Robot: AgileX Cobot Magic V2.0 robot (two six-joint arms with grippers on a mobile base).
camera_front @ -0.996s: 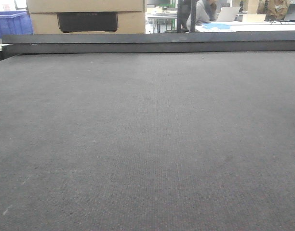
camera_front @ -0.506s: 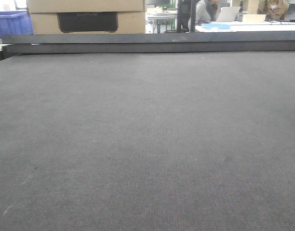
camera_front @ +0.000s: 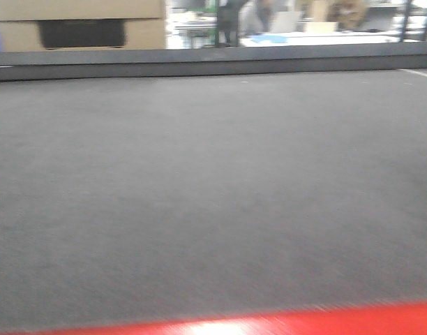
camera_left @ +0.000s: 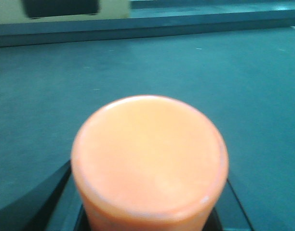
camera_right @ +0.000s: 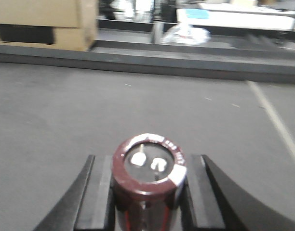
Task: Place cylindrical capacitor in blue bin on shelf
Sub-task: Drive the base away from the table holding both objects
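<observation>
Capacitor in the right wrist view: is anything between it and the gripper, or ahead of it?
Nothing between: the capacitor sits between the fingers of the right gripper. Ahead lies bare mat, then a raised edge with a cardboard box and a table beyond.

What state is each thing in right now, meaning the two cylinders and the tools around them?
capacitor: dark red, top end facing the camera, clamped between the two fingers.
right tool: shut on the capacitor.
orange cylinder: flat end facing the camera, seated between the fingers.
left tool: shut on the orange cylinder, though the contact itself is mostly hidden.
</observation>
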